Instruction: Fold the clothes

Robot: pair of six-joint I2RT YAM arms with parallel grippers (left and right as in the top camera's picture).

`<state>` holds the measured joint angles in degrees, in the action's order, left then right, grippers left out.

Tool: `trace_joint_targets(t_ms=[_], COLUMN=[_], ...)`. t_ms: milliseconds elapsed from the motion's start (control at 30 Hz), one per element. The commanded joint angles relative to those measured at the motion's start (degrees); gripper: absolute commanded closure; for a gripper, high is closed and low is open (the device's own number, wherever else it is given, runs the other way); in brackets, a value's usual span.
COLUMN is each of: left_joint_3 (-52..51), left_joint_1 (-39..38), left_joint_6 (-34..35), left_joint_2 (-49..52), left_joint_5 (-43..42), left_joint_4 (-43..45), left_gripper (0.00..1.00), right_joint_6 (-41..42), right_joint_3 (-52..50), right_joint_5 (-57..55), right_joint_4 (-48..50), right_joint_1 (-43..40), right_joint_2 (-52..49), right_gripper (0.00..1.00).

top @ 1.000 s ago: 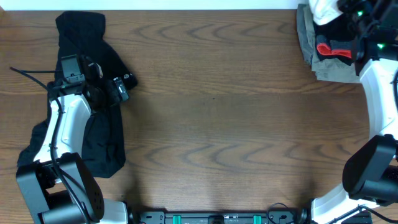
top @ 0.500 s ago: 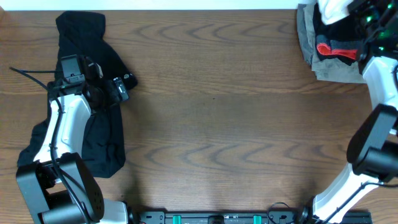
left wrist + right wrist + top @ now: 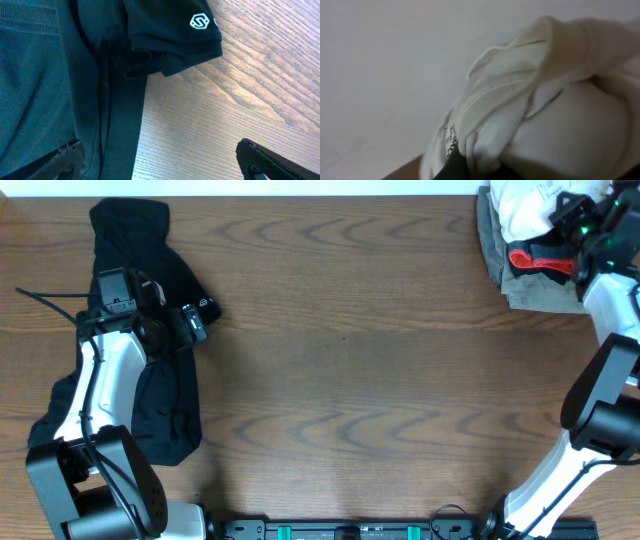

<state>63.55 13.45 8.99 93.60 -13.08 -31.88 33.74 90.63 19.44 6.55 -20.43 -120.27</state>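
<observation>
We are hovering our left gripper (image 3: 190, 323), jaws spread wide and empty, over the right edge of the black hooded garment (image 3: 165, 415) on the table's (image 3: 350, 360) left side. At far right, our right gripper (image 3: 565, 205) is pinching the bunched white T-shirt (image 3: 520, 205) above a grey pile (image 3: 530, 285).

Quick count of the clothes: one black garment (image 3: 130, 225), one white garment (image 3: 525, 205), one grey cloth (image 3: 535, 290) and one red piece (image 3: 530, 258) - so four soft things, as far as I can tell. One full white logo (image 3: 199, 21) shows - a second is cut off. Two arms (image 3: 100, 380), one table (image 3: 350, 360).
</observation>
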Motion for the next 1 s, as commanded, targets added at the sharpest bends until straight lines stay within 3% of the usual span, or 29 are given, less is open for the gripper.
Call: trace_joint_targets(t_ms=[0, 67, 133, 200, 233, 267, 500, 800, 833, 967], left_joint_3=[0.0, 0.0, 0.0, 0.0, 0.0, 0.0, 0.0, 0.0, 0.0, 0.0], left_joint_1=[0.2, 0.2, 0.2, 0.2, 0.2, 0.2, 0.2, 0.2, 0.2, 0.2], left_joint_6=[-0.3, -0.3, -0.3, -0.3, -0.3, -0.3, -0.3, -0.3, -0.3, -0.3], left_joint_2=[0.7, 0.7, 0.7, 0.7, 0.7, 0.7, 0.7, 0.7, 0.7, 0.7], left_joint_5=[0.7, 0.7, 0.7, 0.7, 0.7, 0.7, 0.8, 0.7, 0.7, 0.7], left_joint_4=[0.1, 0.1, 0.1, 0.1, 0.1, 0.1, 0.1, 0.1, 0.1, 0.1], left_gripper=[0.02, 0.02, 0.02, 0.02, 0.02, 0.02, 0.02, 0.02, 0.02, 0.02], right_joint_6=[-0.7, -2.0, -2.8, -4.3, -5.4, -5.5, -15.0, -31.0, -32.1, -39.0], right_joint_3=[1.2, 1.2, 1.2, 1.2, 1.2, 1.2, 1.2, 1.2, 1.2, 1.2], right_joint_5=[0.1, 0.1, 0.7, 2.3, 3.2, 3.1, 3.0, 1.4, 1.4, 1.3], right_joint_4=[-3.4, -6.8, -10.6, -14.0, -16.6, -18.9, -28.2, -32.0, -32.1, -28.6], right_joint_1=[-1.4, -1.8, -2.2, -2.7, -3.1, -3.5, -6.3, -6.5, -6.4, -4.7], right_joint_2=[0.3, 0.3, 0.4, 0.5, 0.5, 0.8, 5.3, 18.6, 19.8, 21.0], right_gripper=[0.99, 0.98, 0.78, 0.45, 0.36, 0.33, 0.34, 0.27, 0.30, 0.58])
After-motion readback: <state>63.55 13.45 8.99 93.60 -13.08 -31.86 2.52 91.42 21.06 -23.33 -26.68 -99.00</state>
